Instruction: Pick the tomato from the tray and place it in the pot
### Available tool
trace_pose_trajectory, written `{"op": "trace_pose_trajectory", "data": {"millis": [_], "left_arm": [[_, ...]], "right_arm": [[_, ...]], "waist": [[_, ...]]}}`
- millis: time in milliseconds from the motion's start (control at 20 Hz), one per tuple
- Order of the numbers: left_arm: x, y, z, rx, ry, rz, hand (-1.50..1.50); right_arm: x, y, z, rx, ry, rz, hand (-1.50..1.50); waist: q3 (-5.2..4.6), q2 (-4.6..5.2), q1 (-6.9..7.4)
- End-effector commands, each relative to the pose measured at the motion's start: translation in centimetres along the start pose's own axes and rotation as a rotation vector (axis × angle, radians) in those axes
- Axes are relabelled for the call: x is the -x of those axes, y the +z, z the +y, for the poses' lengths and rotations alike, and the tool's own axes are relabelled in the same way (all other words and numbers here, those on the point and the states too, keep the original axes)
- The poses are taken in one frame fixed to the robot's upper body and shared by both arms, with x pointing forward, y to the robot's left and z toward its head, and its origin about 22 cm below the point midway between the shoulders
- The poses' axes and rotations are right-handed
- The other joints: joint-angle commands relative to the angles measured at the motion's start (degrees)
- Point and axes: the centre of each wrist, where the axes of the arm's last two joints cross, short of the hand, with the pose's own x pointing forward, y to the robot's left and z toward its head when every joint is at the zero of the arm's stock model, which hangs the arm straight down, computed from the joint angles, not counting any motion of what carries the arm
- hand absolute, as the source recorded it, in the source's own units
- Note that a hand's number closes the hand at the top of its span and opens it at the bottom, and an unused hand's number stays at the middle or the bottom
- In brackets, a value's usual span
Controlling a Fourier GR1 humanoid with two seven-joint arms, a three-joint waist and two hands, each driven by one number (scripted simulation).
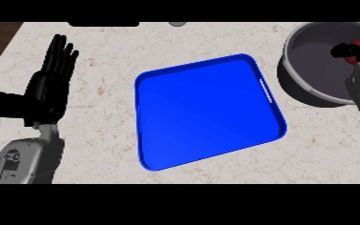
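Observation:
The blue tray (204,112) lies in the middle of the counter with nothing on it. A grey pot (309,43) stands at the right edge, cut off by the frame. Above the pot's inside my right hand (340,51) comes in from the right edge, its dark fingers curled round the red tomato (351,46), of which only slivers show. Most of that hand and its forearm lie outside the view. My left hand (51,83) rests open at the far left, fingers up, well away from the tray.
The counter is pale speckled stone. A dark object (104,24) and a small grey one (178,24) sit at the far edge. The counter's left edge shows brown at the top left corner.

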Motion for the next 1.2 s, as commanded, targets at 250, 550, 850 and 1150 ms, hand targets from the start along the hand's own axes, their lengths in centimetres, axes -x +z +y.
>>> {"op": "trace_pose_trajectory", "data": {"millis": [250, 550, 850, 1150], "left_arm": [[-0.6, -0.3, 0.6, 0.016, 0.001, -0.007, 0.0], [-0.1, -0.1, -0.3, 0.014, 0.011, -0.006, 0.0], [-0.6, -1.5, 0.0, 0.004, 0.004, -0.005, 0.0], [-0.3, -0.4, 1.7, -0.002, 0.006, -0.006, 0.0]], "right_arm": [[4.0, -0.3, 3.1, -0.252, -0.197, 0.148, -1.5], [5.1, -1.1, 3.3, -0.236, -0.276, -0.033, -1.5], [1.0, -0.9, 0.8, -0.128, -0.575, 0.017, -1.5], [3.0, -2.3, -1.2, -0.051, -0.755, 0.127, -1.5]], "waist": [[0.1, 0.41, 0.95], [0.07, 0.3, 0.91], [0.04, 0.14, 0.28], [-0.05, -0.4, -0.61]]}}
